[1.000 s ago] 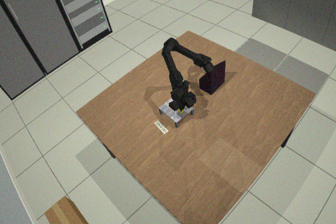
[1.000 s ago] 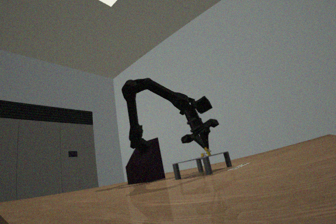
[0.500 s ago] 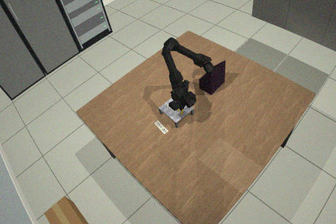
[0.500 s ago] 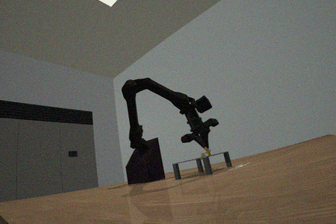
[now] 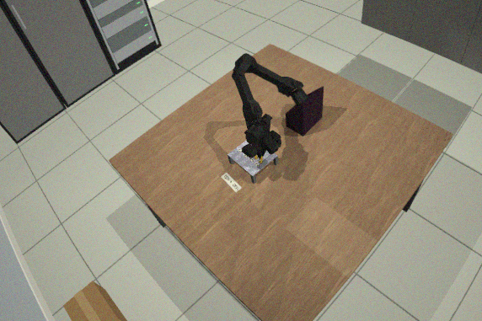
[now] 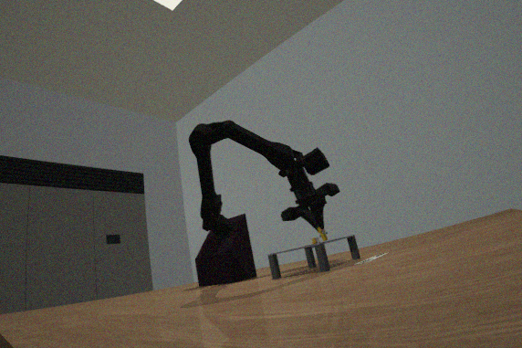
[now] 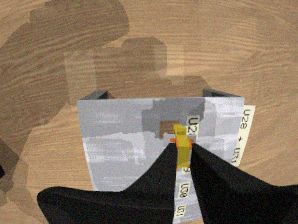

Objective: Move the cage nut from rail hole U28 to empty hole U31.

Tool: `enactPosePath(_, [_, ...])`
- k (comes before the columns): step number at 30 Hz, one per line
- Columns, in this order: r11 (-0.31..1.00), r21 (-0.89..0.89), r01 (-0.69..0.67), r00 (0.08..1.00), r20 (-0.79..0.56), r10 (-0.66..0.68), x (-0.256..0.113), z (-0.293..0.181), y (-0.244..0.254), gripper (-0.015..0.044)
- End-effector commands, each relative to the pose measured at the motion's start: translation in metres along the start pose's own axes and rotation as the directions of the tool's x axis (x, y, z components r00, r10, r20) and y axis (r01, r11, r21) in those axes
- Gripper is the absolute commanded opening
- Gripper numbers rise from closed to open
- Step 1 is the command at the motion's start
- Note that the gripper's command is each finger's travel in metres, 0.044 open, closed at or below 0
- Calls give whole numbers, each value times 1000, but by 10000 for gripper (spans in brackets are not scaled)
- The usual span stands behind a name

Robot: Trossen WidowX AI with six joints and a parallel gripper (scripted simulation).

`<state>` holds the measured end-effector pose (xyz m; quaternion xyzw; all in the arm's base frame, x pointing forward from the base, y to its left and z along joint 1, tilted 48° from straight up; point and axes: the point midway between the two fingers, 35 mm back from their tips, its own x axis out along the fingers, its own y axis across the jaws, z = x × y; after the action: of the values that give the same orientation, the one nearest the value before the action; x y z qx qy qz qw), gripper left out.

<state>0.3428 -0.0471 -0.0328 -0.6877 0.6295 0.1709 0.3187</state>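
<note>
Jaws narrow around the yellow cage nut [image 5: 261, 159] [image 6: 322, 234] [image 7: 183, 154], over the grey rail plate [image 5: 253, 168] [image 6: 292, 248] [image 7: 117, 155].

In front of you, the surface [image 5: 329, 169] [image 6: 411, 284] [image 7: 40, 25] looks like wood, brown with streaky grain, and you can see faint reflections in it in the exterior view, so it has a slight gloss. Your rail plate [image 5: 254, 168] [image 6: 292, 249] [image 7: 120, 150] looks like brushed metal, pale and streaked. The robot arm [image 5: 270, 74] [image 6: 248, 138] reads as matt black, and the label strip [image 5: 232, 182] [image 6: 371, 258] [image 7: 244, 135] looks like flat, matt paper.
</note>
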Motion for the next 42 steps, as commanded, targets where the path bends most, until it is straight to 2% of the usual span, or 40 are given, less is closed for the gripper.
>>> enactPosePath(1, [1000,5,-1,1000,3,1,-1,0,0,25])
enactPosePath(42, [1000,5,-1,1000,4,1,-8,0,-2,25])
